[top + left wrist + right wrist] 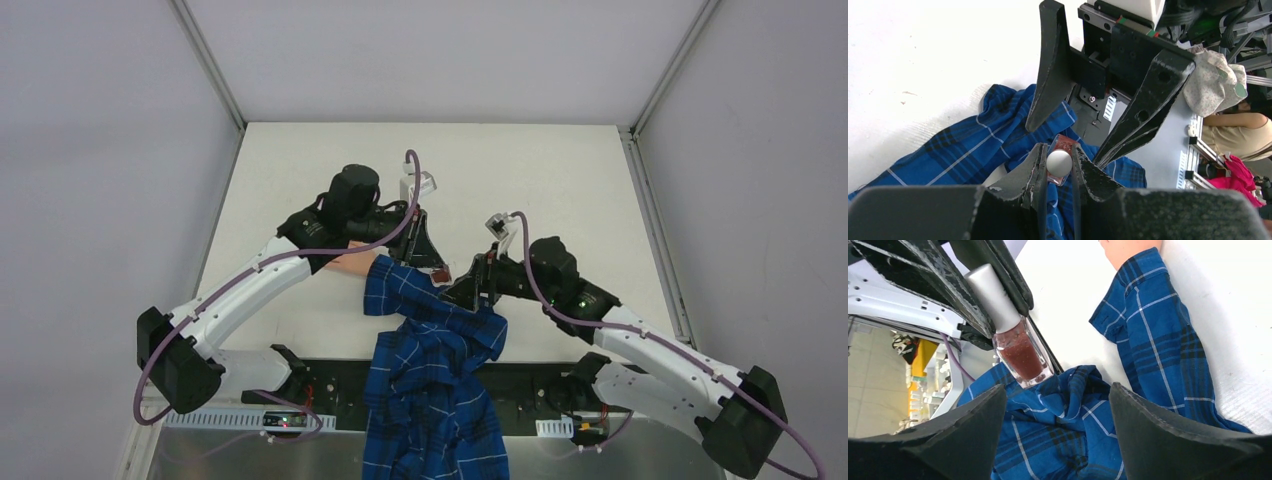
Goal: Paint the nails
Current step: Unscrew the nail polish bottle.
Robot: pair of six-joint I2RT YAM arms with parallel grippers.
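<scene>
Viewing from above, I see my left gripper (pixel 432 262) near table centre, its fingers (pixel 1034 165) clamped on the pale cap (pixel 1059 164) of a bottle (pixel 1020 352) of dark red polish. The bottle hangs tilted over a blue plaid sleeve (pixel 395 288). My right gripper (pixel 1057 390) faces it from 4 o'clock, jaws spread apart around nothing, the bottle just beyond their tips. A pale hand (pixel 348 263) emerges from the sleeve at 9 o'clock of the bottle, under my left arm (pixel 250 285); its nails are hidden there. The sleeve trails toward 6 o'clock, over the near edge of the table (pixel 560 180).
</scene>
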